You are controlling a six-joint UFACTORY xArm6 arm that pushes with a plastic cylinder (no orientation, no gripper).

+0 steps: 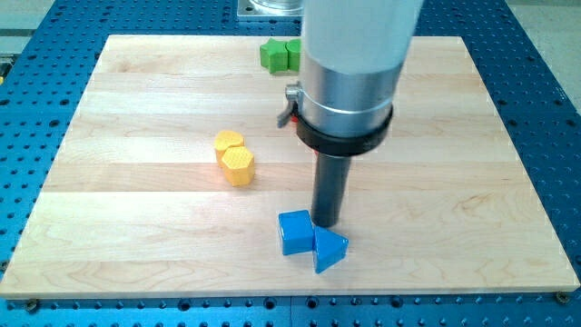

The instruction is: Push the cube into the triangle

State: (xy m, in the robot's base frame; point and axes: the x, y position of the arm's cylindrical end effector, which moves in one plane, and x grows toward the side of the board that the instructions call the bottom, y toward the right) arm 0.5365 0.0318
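The tip (326,223) sits just above the cube (296,232) and triangle (329,248), behind their seam; cube touches triangle on its left already. No jaws here, only a rod; little pushing looks needed.

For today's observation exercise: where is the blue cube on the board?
The blue cube sits low in the view's centre, touching the blue triangle on its right, with my tip just above them.
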